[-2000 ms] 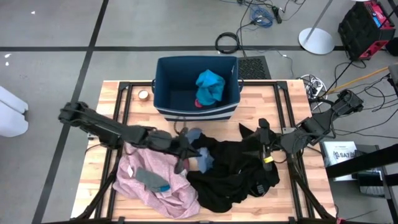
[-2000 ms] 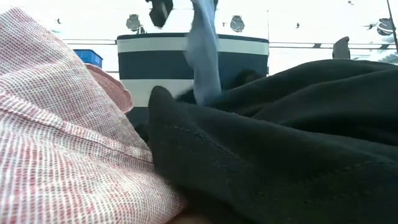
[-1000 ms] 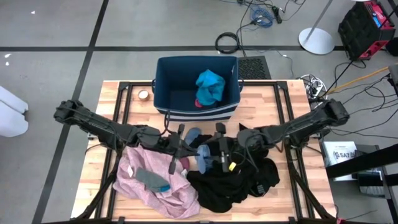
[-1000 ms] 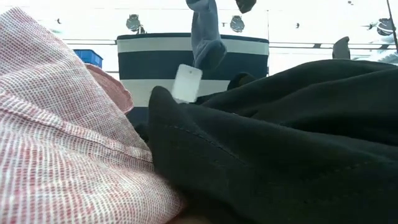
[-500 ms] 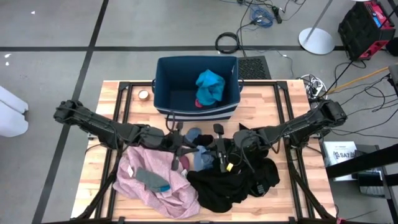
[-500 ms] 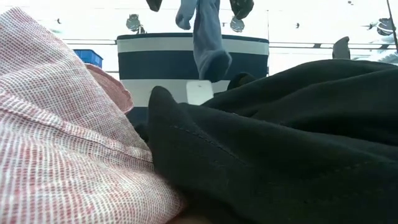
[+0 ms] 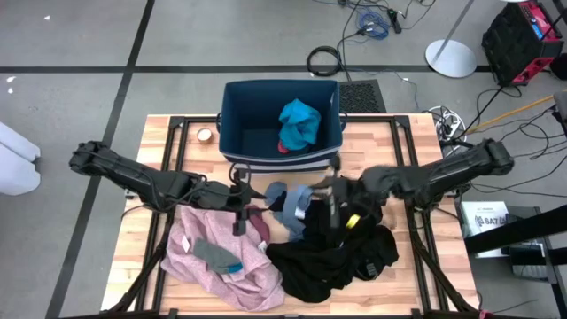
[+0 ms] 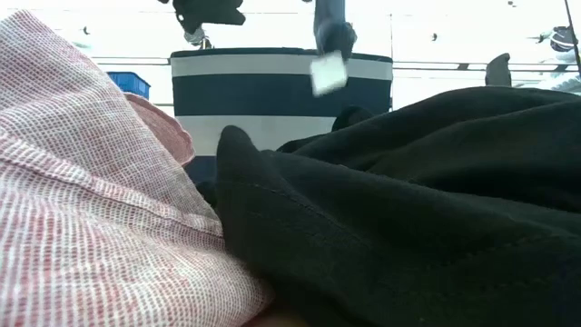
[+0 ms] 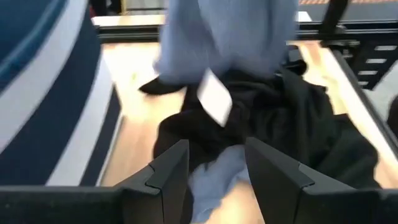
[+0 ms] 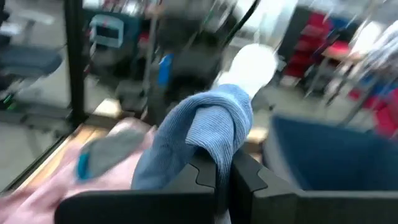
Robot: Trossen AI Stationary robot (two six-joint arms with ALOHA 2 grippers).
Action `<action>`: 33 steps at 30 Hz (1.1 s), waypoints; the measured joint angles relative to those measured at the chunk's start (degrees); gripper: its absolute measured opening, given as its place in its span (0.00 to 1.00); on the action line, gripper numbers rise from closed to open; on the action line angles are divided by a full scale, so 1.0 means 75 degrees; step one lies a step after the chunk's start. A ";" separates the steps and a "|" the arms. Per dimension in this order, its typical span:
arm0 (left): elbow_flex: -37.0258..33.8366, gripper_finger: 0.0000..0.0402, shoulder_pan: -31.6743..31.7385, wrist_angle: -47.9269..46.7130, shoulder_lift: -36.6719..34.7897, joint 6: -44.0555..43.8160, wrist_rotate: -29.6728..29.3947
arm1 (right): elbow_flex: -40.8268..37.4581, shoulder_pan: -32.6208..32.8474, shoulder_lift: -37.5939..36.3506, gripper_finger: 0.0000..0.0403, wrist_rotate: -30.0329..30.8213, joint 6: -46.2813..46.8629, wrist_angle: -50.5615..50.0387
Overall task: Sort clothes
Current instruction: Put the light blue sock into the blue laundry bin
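Observation:
My right gripper [image 7: 330, 188] is shut on a grey-blue garment [image 7: 295, 206] above the table's middle, in front of the dark blue bin [image 7: 282, 133]. In the low view the garment [image 8: 332, 27] hangs high, with a white tag [image 8: 327, 71] at its lower end. My left gripper [image 7: 239, 200] stands open just left of the garment and touches nothing; its wrist view shows the garment [image 9: 224, 37] ahead of it. A pale pink garment [image 7: 221, 252] lies near left, black clothes [image 7: 332, 252] near right, and a teal piece [image 7: 299, 122] is in the bin. My right gripper pinches a bunched fold of the grey-blue garment [image 10: 208, 134] between its two fingers. The cloth drapes over the fingertips [image 10: 239, 171]. The fingers come from the table's right. The garment hangs slack below them, its tag end [image 8: 327, 71] above the black pile.
A small round roll of tape [image 7: 205, 135] lies left of the bin. A grey piece with a teal edge [image 7: 215, 256] lies on the pink garment. More pale blue cloth [image 9: 214, 180] lies on the table under my left gripper. Bare wood shows far left and far right.
The grey-blue garment has passed from one gripper to the other. My right gripper has shut on it, then carried it up and toward the bin. My left gripper has opened, let go and drawn back toward the left edge.

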 joint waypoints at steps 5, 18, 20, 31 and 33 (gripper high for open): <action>-0.0003 0.42 -0.0051 -0.0596 -0.0073 -0.0407 -0.0085 | 0.0003 -0.0639 -0.0941 0.00 -0.0006 -0.0889 0.0723; -0.0012 0.42 -0.0080 -0.2017 -0.0070 -0.1853 -0.0836 | 0.2071 -0.3913 0.0175 0.00 -0.2461 -0.0433 -0.0353; -0.0012 0.42 -0.0080 -0.1975 -0.0070 -0.1851 -0.0854 | 0.2707 -0.4248 0.0738 0.00 -0.2764 -0.0291 -0.1241; -0.0012 0.42 -0.0080 -0.1900 -0.0070 -0.1842 -0.0865 | 0.6266 -0.5633 0.3183 0.00 -0.2772 -0.0376 -0.5811; -0.0012 0.42 -0.0080 -0.1903 -0.0070 -0.1842 -0.0866 | 0.6745 -0.5827 0.3514 0.01 -0.2771 -0.0179 -0.6474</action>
